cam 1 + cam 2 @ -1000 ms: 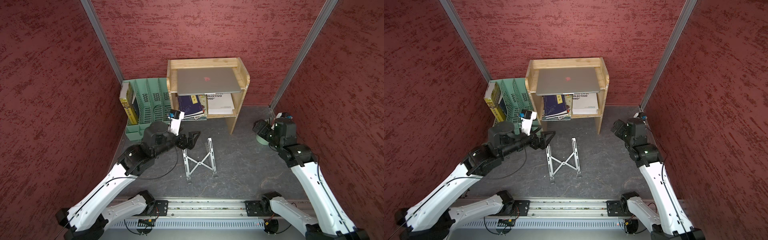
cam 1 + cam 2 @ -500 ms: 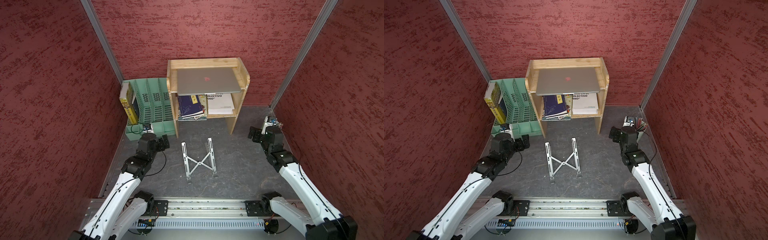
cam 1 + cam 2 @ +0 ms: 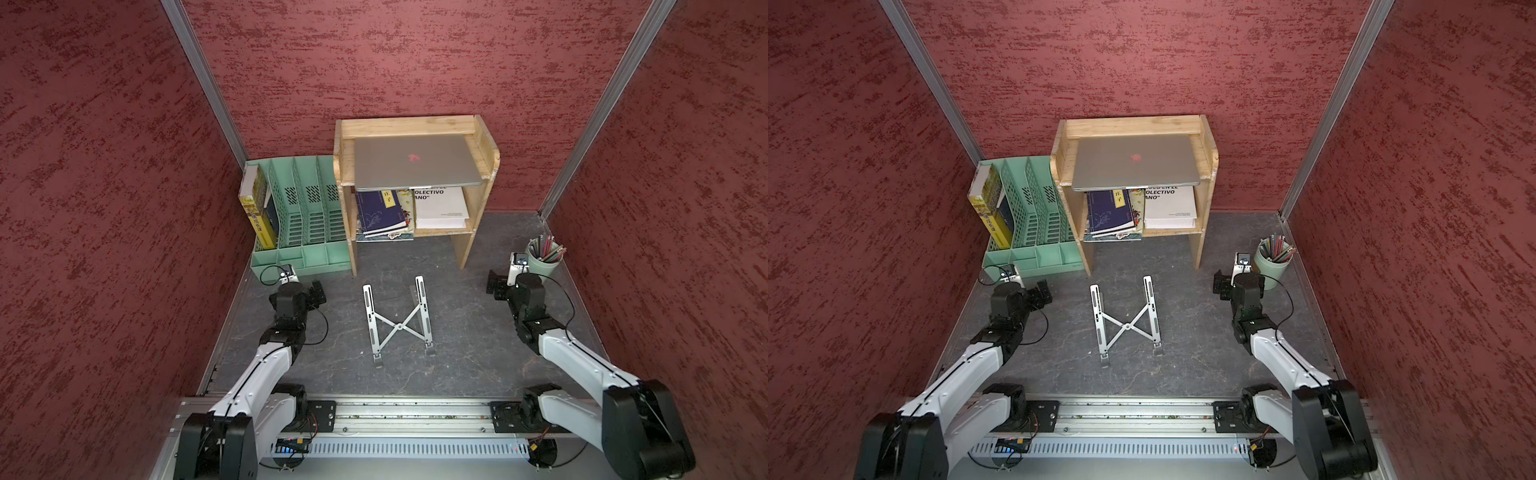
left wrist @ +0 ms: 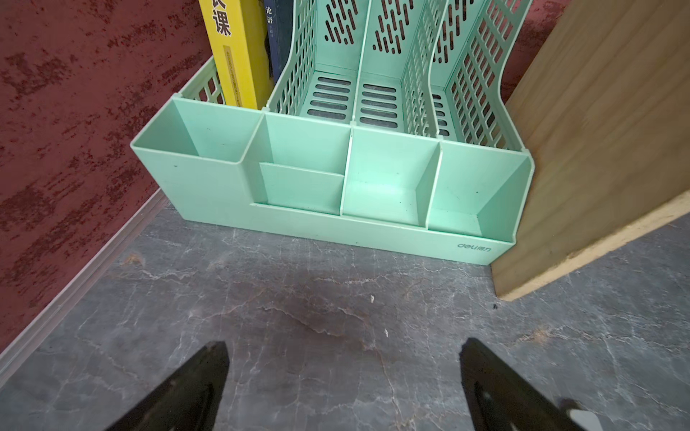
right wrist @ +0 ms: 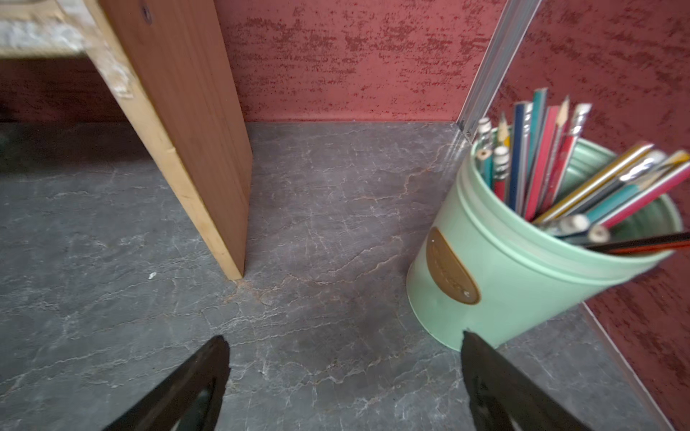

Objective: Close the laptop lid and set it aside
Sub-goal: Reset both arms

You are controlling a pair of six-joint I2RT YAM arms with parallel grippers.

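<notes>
Along the bottom of both top views runs the mounting rail (image 3: 399,415), and the 2 arms reach up the frame from it. Left of centre, the left gripper (image 3: 318,291) hangs low over the grey tabletop (image 3: 465,332) with its jaws spread wide and nothing in them. Its wrist view shows only bare slate between the fingertips, with the green file organiser (image 4: 373,231) just beyond.

Right of centre, the right gripper (image 3: 494,286) is likewise spread and empty. The pencil cup (image 3: 544,262) stands just beside it (whether a fingertip brushes the cup, I cannot tell). Between the 2 grippers, at centre frame, lies the silver folding stand (image 3: 398,326) with nothing on it.

Further up, the wooden shelf (image 3: 409,124) backs onto the red wall, with books (image 3: 380,212) on its lower level. The laptop (image 3: 415,185) lies flat on the shelf's top board, upper centre of the frame, its front edge slightly overhanging. The laptop lid (image 3: 390,164) is down, logo facing up.

Both halves of the task look done: the lid is shut and the machine is parked well apart from either gripper. I judge that nothing is left to do.
</notes>
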